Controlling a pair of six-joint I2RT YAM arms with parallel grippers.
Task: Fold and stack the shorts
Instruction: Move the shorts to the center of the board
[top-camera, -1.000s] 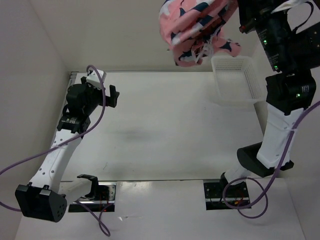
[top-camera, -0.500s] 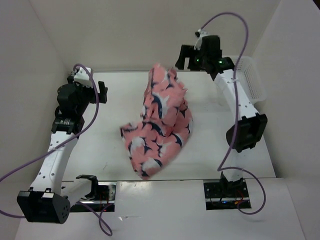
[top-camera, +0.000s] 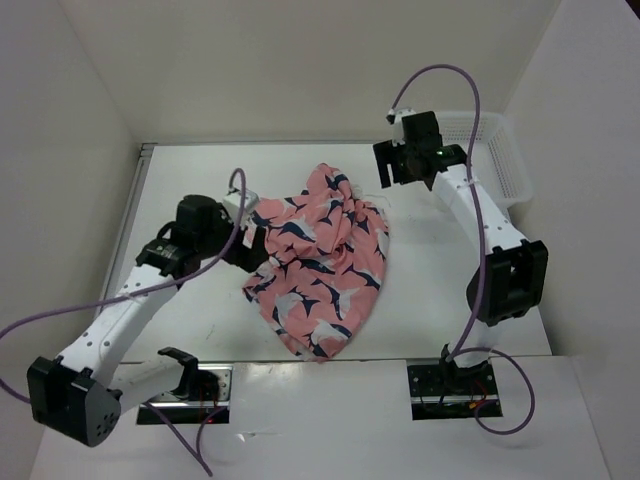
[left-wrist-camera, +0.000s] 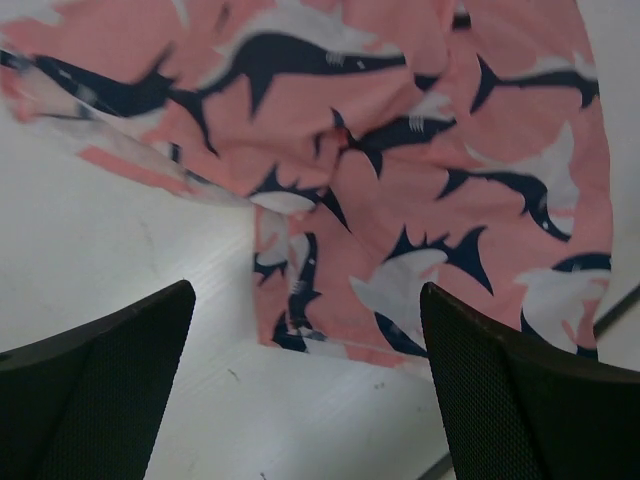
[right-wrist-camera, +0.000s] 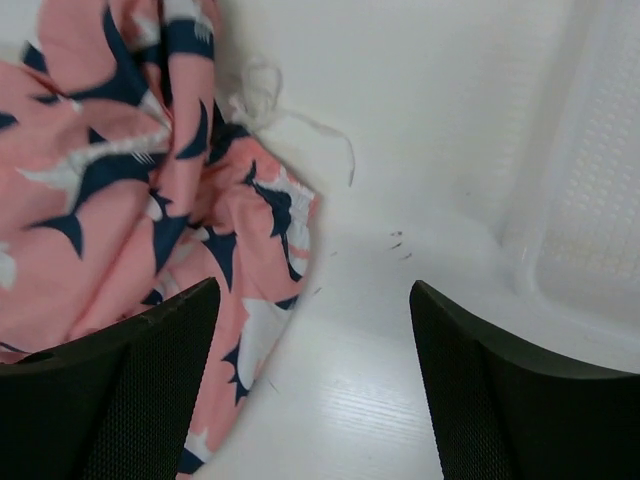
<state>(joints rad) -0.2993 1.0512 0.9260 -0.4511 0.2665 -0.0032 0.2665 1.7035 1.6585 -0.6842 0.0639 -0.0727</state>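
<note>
In the top view the shorts (top-camera: 322, 258) lie in the middle of the table (top-camera: 200, 180) as a loose, wrinkled heap, one end toward the far side and the other toward the near edge. The left gripper (top-camera: 260, 240) is at the left edge of the heap, and the right gripper (top-camera: 386, 170) is just beside its far right corner. The basket (top-camera: 500, 170) stands in the far right corner, apart from the shorts. In the left wrist view the two fingers (left-wrist-camera: 100, 385) stand wide apart with nothing clamped between them; below them I see the cloth with its raised creases, and bare table at the left. I cannot tell whether the fingers already touch the cloth. In the right wrist view the fingers (right-wrist-camera: 110, 395) are also apart and hold nothing; the shorts are at the left with a thin white string (right-wrist-camera: 290, 120) coming out, and the basket wall is at the right. I judge the task is only at its beginning: the shorts are on the table, but they are not flat, no fold is made, and nothing is stacked.
</note>
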